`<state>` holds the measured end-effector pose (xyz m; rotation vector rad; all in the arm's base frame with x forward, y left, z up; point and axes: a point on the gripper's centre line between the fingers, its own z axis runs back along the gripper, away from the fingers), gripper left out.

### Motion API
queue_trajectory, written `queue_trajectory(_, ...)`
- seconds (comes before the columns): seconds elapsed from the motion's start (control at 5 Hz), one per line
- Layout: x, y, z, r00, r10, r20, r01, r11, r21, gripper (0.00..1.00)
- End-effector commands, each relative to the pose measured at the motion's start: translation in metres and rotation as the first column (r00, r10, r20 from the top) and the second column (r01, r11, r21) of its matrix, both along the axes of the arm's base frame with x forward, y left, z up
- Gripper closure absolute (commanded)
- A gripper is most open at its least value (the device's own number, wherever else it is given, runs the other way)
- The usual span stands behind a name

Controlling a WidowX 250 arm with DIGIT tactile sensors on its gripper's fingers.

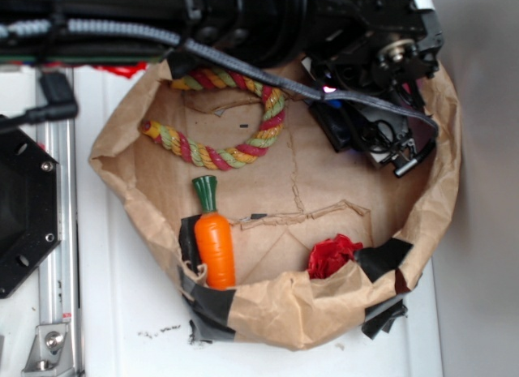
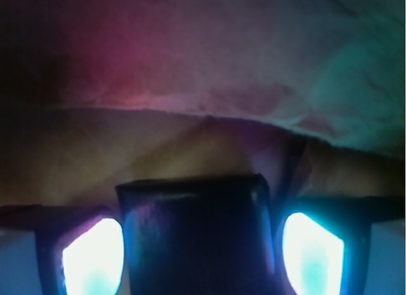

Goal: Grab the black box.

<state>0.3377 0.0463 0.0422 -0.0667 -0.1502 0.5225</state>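
In the wrist view the glossy black box (image 2: 198,226) fills the gap between my two glowing fingers (image 2: 94,255), its top edge facing the crumpled brown paper. My gripper (image 2: 202,250) is shut on the box, both pads against its sides. In the exterior view the gripper (image 1: 350,124) sits low at the upper right inside the brown paper bag (image 1: 130,174), and the arm hides most of the box there.
Inside the bag lie a coloured rope toy (image 1: 231,154), an orange toy carrot (image 1: 214,243) and a red crumpled item (image 1: 332,255). Black tape (image 1: 385,255) patches the bag's front rim. A black hexagonal metal plate (image 1: 24,211) and a metal rail (image 1: 58,255) stand at left.
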Motion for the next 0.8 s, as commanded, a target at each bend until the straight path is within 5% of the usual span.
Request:
queue_trajectory(0.0, 0.008, -0.036, -0.014, 0.992, -0.123, -0.040, 0.124, 0.992, 0.029, 0.00)
queue_trajectory(0.4, -0.037, -0.051, -0.014, 0.977, -0.185, -0.109, 0.192, 0.979, 0.065, 1.00)
queue_trajectory(0.6, -0.059, -0.054, 0.036, 0.949, -0.314, -0.036, 0.315, 0.949, 0.031, 1.00)
